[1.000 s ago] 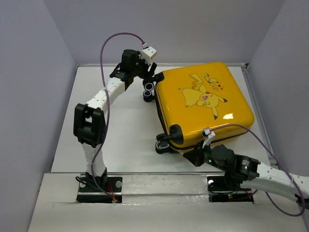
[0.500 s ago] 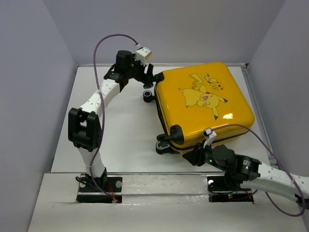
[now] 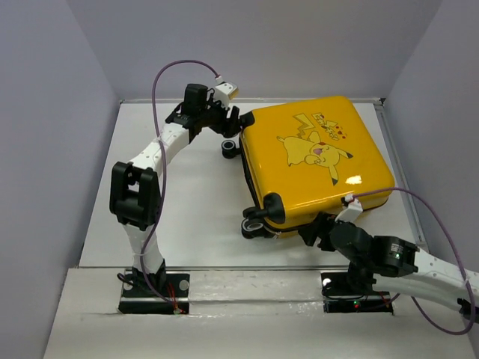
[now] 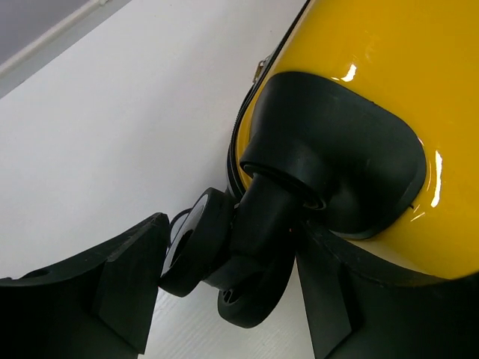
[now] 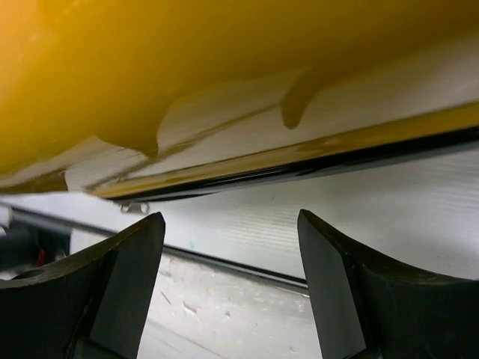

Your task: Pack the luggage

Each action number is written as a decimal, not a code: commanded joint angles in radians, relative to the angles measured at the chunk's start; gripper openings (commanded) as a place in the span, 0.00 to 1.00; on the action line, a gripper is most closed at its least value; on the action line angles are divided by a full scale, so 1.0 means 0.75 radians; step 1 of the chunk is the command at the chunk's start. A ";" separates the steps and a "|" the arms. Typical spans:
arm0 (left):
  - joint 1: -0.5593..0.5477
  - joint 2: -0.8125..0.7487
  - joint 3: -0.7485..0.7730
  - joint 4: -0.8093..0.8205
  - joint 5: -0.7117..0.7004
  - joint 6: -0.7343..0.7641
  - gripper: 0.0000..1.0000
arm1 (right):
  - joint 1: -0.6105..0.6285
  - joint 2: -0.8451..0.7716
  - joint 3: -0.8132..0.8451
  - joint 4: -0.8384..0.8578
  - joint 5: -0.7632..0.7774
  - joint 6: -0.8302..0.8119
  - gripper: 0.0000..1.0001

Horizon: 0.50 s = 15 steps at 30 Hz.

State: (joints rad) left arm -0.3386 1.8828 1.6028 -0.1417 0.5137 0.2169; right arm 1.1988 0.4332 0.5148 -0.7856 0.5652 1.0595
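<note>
Left gripper [image 4: 224, 299]: standing spread at the luggage's far-left corner, its fingers bracketing a caster wheel; I cannot tell whether the pads are touching it.
Caster wheel [image 4: 224, 258]: hanging from the black corner housing, swivelled sideways. It is probably going to roll under load, so bracing on the housing seems a steadier hold.
Table [image 3: 187, 194]: carrying the case on its white top.
Luggage [image 3: 314, 161]: lying flat and closed, printed shell up, over the table's right half, slightly skewed to the far edge.
Right gripper [image 5: 230, 224]: hovering spread at the case's near edge, holding nothing, fingers facing the seam.
Zipper seam [image 5: 299, 161]: running black under the yellow lip. Work appears to be centring on the zip.
Metal tab [image 5: 135, 207]: showing small at the seam's left end, likely the pull. The right arm is shifting right along the near edge, while the left keeps the case from sliding.
</note>
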 commanded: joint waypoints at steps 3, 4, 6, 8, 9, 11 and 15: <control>-0.009 0.067 -0.022 0.076 0.054 -0.062 0.38 | -0.001 -0.199 0.087 -0.321 0.432 0.367 0.70; -0.013 0.069 -0.028 0.097 0.039 -0.076 0.31 | -0.001 -0.209 0.087 -0.323 0.455 0.369 0.65; -0.033 0.073 -0.059 0.154 -0.012 -0.107 0.07 | -0.001 -0.183 0.107 -0.361 0.532 0.411 0.56; -0.043 0.065 -0.148 0.296 -0.150 -0.223 0.06 | -0.001 -0.130 0.156 -0.421 0.568 0.444 0.49; -0.044 0.059 -0.183 0.354 -0.169 -0.272 0.06 | -0.001 -0.099 0.172 -0.431 0.596 0.448 0.43; -0.042 0.038 -0.255 0.451 -0.239 -0.430 0.06 | -0.001 0.005 0.199 -0.460 0.629 0.451 0.41; -0.044 -0.076 -0.508 0.635 -0.516 -0.567 0.06 | -0.001 0.150 0.256 -0.482 0.648 0.424 0.40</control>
State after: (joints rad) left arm -0.3557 1.8690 1.3911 0.2073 0.4244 -0.0082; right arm 1.1984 0.4603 0.6479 -1.0904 0.9340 1.3449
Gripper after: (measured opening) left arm 0.761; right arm 0.403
